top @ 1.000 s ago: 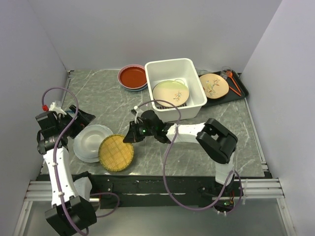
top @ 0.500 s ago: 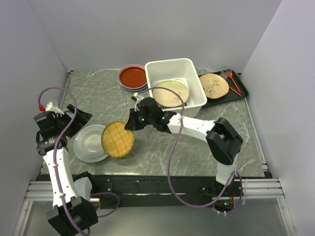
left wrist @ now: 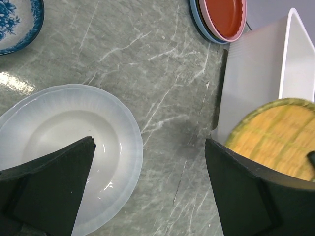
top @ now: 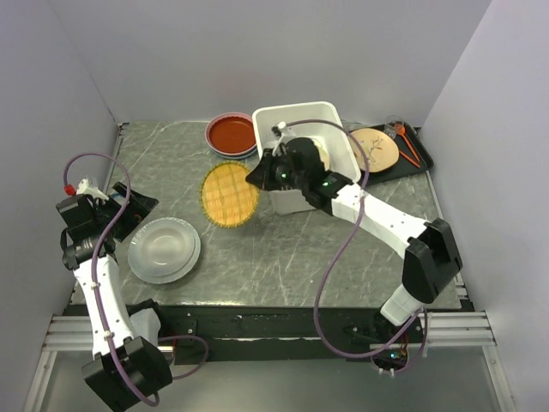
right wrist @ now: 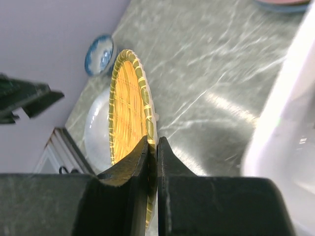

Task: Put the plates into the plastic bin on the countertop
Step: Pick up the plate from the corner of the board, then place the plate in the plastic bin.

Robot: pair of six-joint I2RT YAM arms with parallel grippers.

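R gripper (right wrist: pixel 153 142) is clamped on the rim of the yellow plate (top: pixel 230 194), one finger on each face. R wrist view shows the plate edge-on btw the closed fingers. Top view shows its lattice face turned up toward the cam. Plate is up off the counter (top: pixel 283 249), tilted, just left of the bin's near-left corner, so beside the bin (top: pixel 300 108) & not over it. Bin sits at back centre. R arm reaches across its front-left part & hides most of the inside, but part of a cream plate shows in there. L gripper (left wrist: pixel 148 142) is spread wide w/ nothing btw the fingers, hanging above the white plates (top: pixel 163 249) at front left. Looks like 2 stacked, the top one w/ a fluted rim, lying flat on the counter. Yellow plate is well apart from them now, nearer the bin. Red plate (top: pixel 232 133) is at the back, just left of the bin, lying on a pink plate (left wrist: pixel 212 34) & a blue plate (left wrist: pixel 194 12) whose edges show under it. Cream plate (top: pixel 373 148) w/ branch pattern lies on a black tray (top: pixel 424 150) right of the bin. Small blue-patterned bowl (left wrist: pixel 15 22) sits on the counter at far left, apart from the white plates.
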